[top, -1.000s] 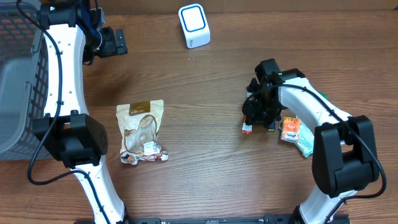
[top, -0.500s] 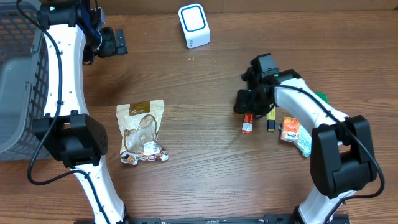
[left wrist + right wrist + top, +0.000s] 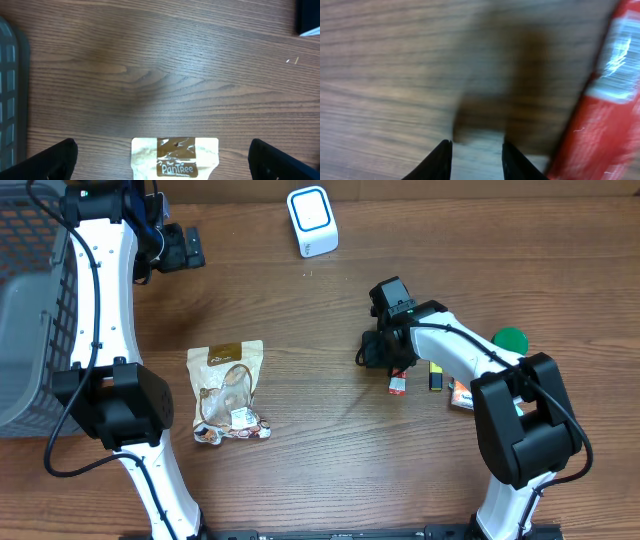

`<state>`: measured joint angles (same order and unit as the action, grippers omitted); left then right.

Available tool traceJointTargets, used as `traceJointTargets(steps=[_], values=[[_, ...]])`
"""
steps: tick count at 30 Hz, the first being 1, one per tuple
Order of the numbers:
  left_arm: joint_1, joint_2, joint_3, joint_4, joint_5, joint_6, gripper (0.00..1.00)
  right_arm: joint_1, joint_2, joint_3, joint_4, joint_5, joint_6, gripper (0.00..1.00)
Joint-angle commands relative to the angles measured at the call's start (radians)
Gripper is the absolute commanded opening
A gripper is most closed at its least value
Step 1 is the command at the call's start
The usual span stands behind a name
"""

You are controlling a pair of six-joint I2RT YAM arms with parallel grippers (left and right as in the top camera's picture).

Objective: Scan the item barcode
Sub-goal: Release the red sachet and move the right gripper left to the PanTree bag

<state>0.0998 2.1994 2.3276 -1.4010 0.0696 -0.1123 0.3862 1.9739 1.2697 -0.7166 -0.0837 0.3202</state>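
Desk (image 3: 330,300) carries red packet (image 3: 397,386), flat on wood, just beside right pincer (image 3: 476,145), outside its jaws. Right pincer narrowly parted, bare wood between jaws, grasping nothing. Left pincer (image 3: 188,248) spread wide, empty, well apart.

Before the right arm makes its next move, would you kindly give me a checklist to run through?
1. Right gripper empty: ok, bare wood shows between its parted fingers.
2. Item within reach: ok, the red packet lies just beside the right gripper.
3. Barcode side of the red packet facing up: cannot tell, the wrist view is blurred and the overhead view is too small.
4. Neighbours clear of the grasp: ok, the yellow item lies apart from the red packet.
5. Scanner unobstructed: ok, nothing stands around it.
6. Left gripper out of the way: ok, open and far off near the basket.
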Motion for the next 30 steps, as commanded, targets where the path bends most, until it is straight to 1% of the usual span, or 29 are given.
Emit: traceJointTargets(steps=[1,7,9,11,12,13,15,16,18,20,24,25,28,30], values=[[0.002,-0.006,-0.003,0.0,-0.006,0.012,1.0,-0.03,0.017,-0.005,-0.035,0.149,0.07,0.33],[0.002,-0.006,-0.003,0.0,-0.007,0.012,1.0,-0.089,0.0,-0.002,-0.129,0.168,0.071,0.32],[0.002,-0.006,-0.003,0.0,-0.006,0.012,1.0,-0.094,-0.01,0.03,-0.182,0.144,0.029,0.32],[0.002,-0.006,-0.003,0.0,-0.007,0.012,1.0,-0.093,-0.025,0.09,-0.249,0.06,-0.046,0.33],[0.002,-0.006,-0.003,0.0,-0.007,0.012,1.0,-0.087,-0.035,0.132,-0.281,-0.012,-0.077,0.33],[0.002,-0.006,-0.003,0.0,-0.006,0.012,1.0,-0.079,-0.044,0.168,-0.299,-0.083,-0.096,0.34],[0.002,-0.007,-0.003,0.0,-0.007,0.012,1.0,-0.052,-0.058,0.238,-0.314,-0.231,-0.113,0.39],[0.002,-0.006,-0.003,0.0,-0.006,0.012,1.0,-0.034,-0.063,0.264,-0.311,-0.275,-0.113,0.41],[0.0,-0.006,-0.003,0.0,-0.007,0.012,1.0,0.018,-0.064,0.301,-0.276,-0.323,-0.11,0.45],[0.0,-0.006,-0.003,0.0,-0.006,0.012,0.99,0.079,-0.064,0.303,-0.183,-0.318,-0.063,0.54],[0.001,-0.006,-0.003,0.0,-0.007,0.012,1.0,0.218,-0.034,0.302,0.001,-0.271,-0.001,0.59],[0.001,-0.006,-0.003,0.0,-0.007,0.012,1.0,0.254,-0.026,0.302,0.038,-0.243,0.007,0.66],[0.001,-0.006,-0.003,0.0,-0.007,0.012,1.0,0.37,0.018,0.302,0.132,-0.107,0.048,0.72],[0.001,-0.006,-0.003,0.0,-0.006,0.012,1.0,0.444,0.054,0.302,0.171,0.014,0.051,0.77]])
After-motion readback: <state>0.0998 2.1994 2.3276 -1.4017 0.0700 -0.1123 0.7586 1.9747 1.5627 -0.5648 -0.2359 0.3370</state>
